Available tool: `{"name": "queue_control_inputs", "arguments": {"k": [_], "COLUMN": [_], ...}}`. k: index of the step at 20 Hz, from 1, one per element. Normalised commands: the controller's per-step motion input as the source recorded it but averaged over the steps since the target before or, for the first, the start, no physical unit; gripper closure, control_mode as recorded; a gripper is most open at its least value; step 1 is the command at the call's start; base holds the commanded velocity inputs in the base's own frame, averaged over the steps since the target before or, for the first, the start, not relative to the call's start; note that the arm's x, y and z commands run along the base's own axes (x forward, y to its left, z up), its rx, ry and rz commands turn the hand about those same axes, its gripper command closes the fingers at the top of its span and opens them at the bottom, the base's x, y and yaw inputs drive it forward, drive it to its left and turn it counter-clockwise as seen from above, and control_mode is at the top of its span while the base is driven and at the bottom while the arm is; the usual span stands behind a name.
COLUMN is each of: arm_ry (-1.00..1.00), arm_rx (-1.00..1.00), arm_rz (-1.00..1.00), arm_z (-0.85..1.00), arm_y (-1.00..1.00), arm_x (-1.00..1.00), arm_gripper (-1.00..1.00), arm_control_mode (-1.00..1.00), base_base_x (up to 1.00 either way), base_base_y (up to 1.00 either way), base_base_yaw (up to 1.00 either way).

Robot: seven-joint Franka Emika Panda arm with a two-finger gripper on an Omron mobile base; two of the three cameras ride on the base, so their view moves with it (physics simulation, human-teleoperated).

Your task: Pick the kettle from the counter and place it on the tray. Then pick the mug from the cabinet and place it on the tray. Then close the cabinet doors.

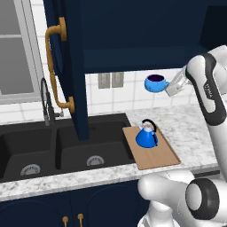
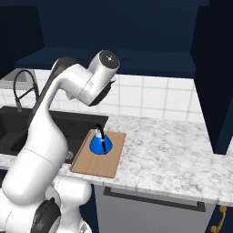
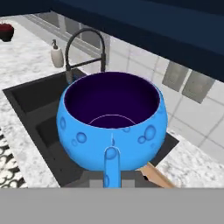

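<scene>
The tool [image 1: 167, 90] is pinching the mug [image 1: 155, 83] by its handle and carrying it in the air below the cabinet [image 1: 133, 35], well above the table [image 1: 190, 128]. The kettle [image 1: 146, 134] is already sitting on the tray [image 1: 162, 155] toward its 11 o'clock corner. I'd lower the mug upright over the bare board at the kettle's 5 o'clock, keeping clear of that arched handle.

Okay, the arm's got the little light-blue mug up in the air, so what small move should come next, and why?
Probably lower it toward the wooden tray. The gripper holds the squat light-blue mug by its handle, in mid-air below the navy cabinet. The glossy blue kettle already stands near the tray's back end, so aim for the bare front part.
</scene>
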Motion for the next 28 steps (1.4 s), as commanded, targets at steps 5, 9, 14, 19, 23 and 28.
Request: {"name": "queue_control_inputs", "arguments": {"k": [5,9,14,19,23,28], "arm_ry": [0.07,0.00,0.00,0.00,0.03,0.06], "arm_rx": [-0.08,0.03,0.02,0.00,0.08,0.08], "arm_rz": [0.25,0.08,0.05,0.04,0.03,0.02], "arm_z": [-1.00,-1.00,-1.00,-0.98,-0.69,-0.57], "arm_y": [-0.17,-0.25,-0.23,-0.22,-0.29,-0.23], "arm_x": [-0.57,-0.07,0.00,0.00,0.00,0.00], "arm_gripper": [1.00,1.00,1.00,1.00,1.00,1.00], "arm_control_mode": [-1.00,-1.00,-1.00,-1.00,-1.00,-1.00], "base_base_x": [0.00,0.00,0.00,0.00,0.00,0.00], "base_base_y": [0.00,0.00,0.00,0.00,0.00,0.00], "base_base_yaw": [0.00,0.00,0.00,0.00,0.00,0.00]}}
